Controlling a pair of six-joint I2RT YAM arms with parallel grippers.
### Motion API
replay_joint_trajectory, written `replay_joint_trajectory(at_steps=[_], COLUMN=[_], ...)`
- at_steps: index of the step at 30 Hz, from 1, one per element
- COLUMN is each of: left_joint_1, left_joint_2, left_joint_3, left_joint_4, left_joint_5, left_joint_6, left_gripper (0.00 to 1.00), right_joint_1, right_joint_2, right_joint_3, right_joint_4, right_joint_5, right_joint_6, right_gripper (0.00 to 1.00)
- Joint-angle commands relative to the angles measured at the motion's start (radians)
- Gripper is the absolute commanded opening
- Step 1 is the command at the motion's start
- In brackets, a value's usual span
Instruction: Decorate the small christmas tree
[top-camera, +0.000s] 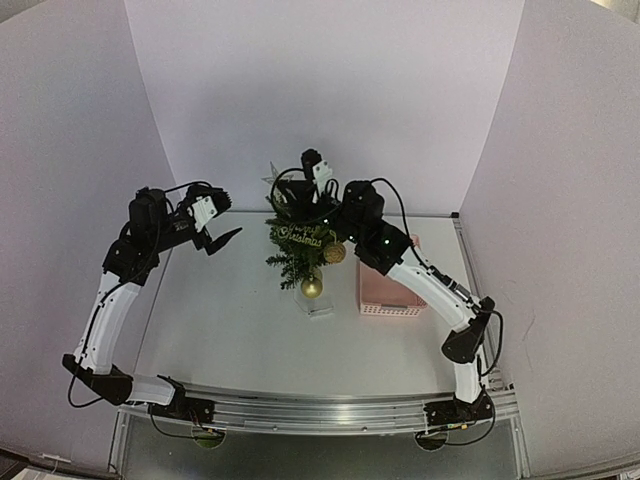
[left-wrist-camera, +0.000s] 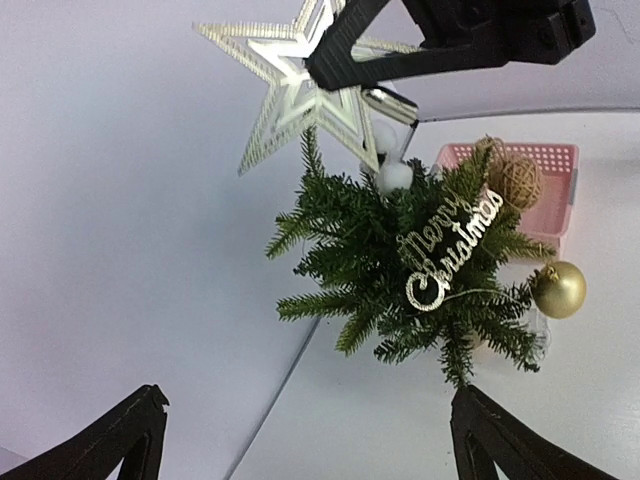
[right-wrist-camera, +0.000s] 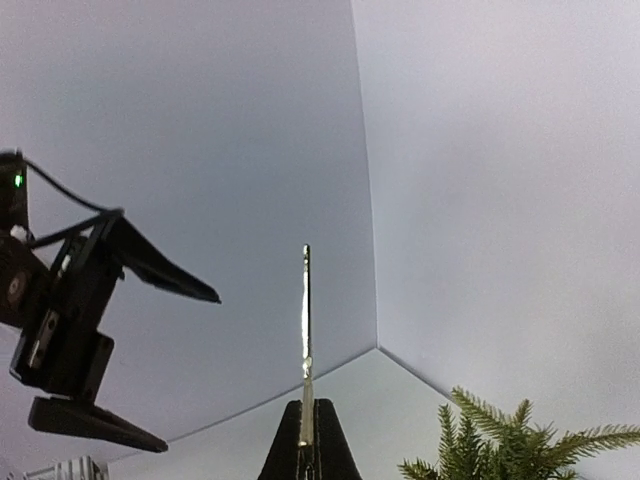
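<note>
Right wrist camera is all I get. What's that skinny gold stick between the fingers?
Observer: It's a glittery gold star. You see it edge-on. The right gripper is shut on it.
Operator: Where is the star going?
Observer: It hangs just over the top of the small christmas tree.
Operator: Is anything on the tree already?
Observer: Yes, a Merry Christmas sign, a gold ball and a twine ball.
</note>
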Motion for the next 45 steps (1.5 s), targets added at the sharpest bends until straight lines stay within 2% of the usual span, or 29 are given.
replay_joint_trajectory(at_steps=[1,3,5,11,15,20,28,35,38,45], left_joint_1=[0.002,0.002,0.002,0.002,-0.008,-0.042,-0.079,-0.079,-0.079,-0.078], left_joint_2=[0.027,0.068,0.113,0.246,0.336,0.410,0.483,0.497,0.486,0.484], left_joint_3=[-0.029,-0.030,-0.031,-0.045,-0.032,-0.006,0.047,0.058,0.043,0.024], left_joint_4=[0.195,0.243,0.286,0.484,0.577,0.611,0.642,0.651,0.641,0.668], left_joint_5=[0.024,0.038,0.063,0.164,0.225,0.213,0.209,0.214,0.209,0.199], left_joint_6=[-0.262,-0.351,-0.421,-0.612,-0.691,-0.680,-0.720,-0.711,-0.693,-0.679], left_gripper=[0.99,0.97,0.89,0.67,0.66,0.65,0.67,0.60,0.54,0.46], right_joint_1=[-0.057,-0.066,-0.080,-0.104,-0.130,-0.156,-0.161,-0.165,-0.166,-0.166], right_joint_2=[-0.102,-0.110,-0.094,-0.055,-0.060,-0.087,-0.114,-0.072,-0.026,0.022], right_joint_3=[-0.168,-0.220,-0.219,-0.267,-0.314,-0.388,-0.466,-0.403,-0.333,-0.226], right_joint_4=[0.358,0.453,0.479,0.650,0.733,0.765,0.767,0.753,0.675,0.454], right_joint_5=[0.144,0.216,0.252,0.231,0.194,0.125,0.075,-0.066,-0.164,-0.165], right_joint_6=[0.129,0.104,0.108,0.084,0.095,0.123,0.069,0.149,0.156,0.014], right_gripper=[0.00,0.00,0.00,0.00,0.00,0.00,0.00,0.00,0.00,0.00])
